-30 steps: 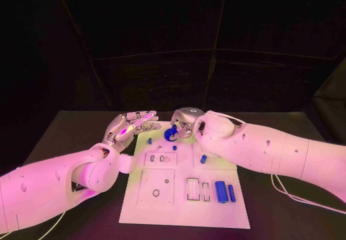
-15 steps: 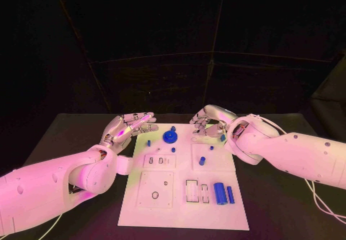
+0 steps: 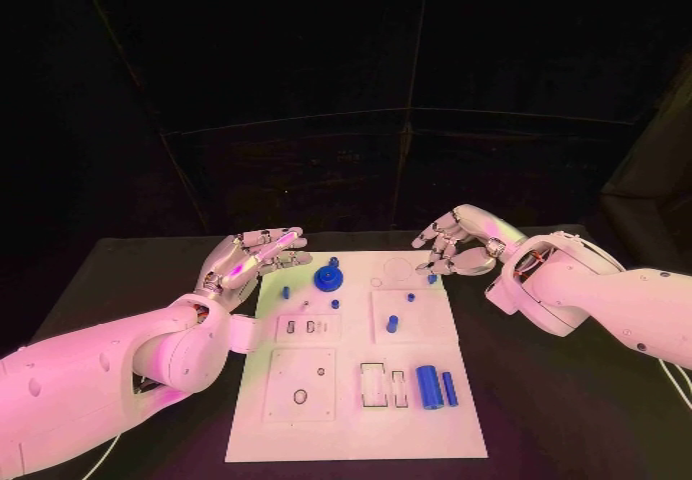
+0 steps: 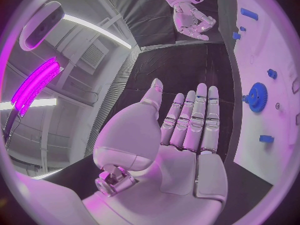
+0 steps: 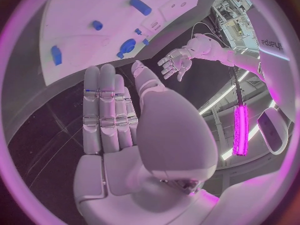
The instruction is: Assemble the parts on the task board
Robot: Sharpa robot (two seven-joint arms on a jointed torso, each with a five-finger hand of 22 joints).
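The white task board lies in the middle of the black table. A blue gear stands on its far left part, with nothing touching it. My left hand hovers beside the board's far left corner, fingers straight and apart, empty. My right hand hangs off the far right corner, fingers spread, empty. The left wrist view shows my flat left palm next to the gear. In the right wrist view my right hand is stretched out, apart from the gear.
Small blue pegs stand near the gear. A short blue piece lies mid-board. A thick blue cylinder and a thin one lie at the near right beside rectangular slots.
My right hand let go of the blue gear, left it standing on the board, and drew back to the right. The left hand has hardly moved.
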